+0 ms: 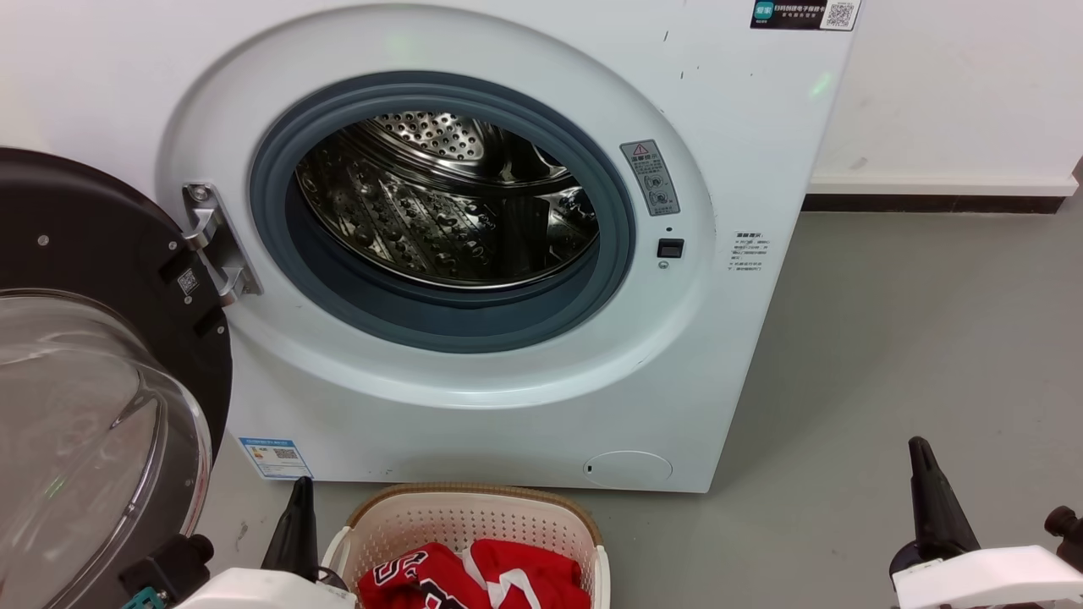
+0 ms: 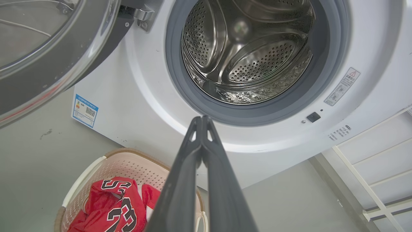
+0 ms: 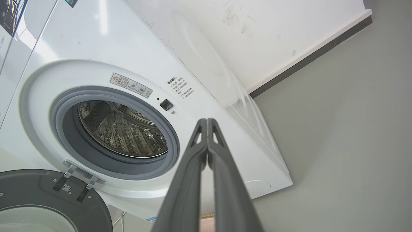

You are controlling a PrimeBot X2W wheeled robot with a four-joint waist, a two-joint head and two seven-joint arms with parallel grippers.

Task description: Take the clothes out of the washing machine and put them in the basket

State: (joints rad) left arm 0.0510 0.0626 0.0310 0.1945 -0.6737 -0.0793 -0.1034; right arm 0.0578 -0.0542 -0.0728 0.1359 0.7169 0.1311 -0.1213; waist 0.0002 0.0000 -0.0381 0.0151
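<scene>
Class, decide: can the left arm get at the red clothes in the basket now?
Probably yes: the left tool is beside the open-topped basket, clothes uncovered, nothing between them.

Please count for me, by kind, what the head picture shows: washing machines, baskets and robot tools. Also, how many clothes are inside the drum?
Washing machine: 1
Basket: 1
Tools: 2, the left tool and the right tool, both shut
Clothes in the drum: 0; the red clothes lie in the basket, their number unclear
Total: 4
</scene>
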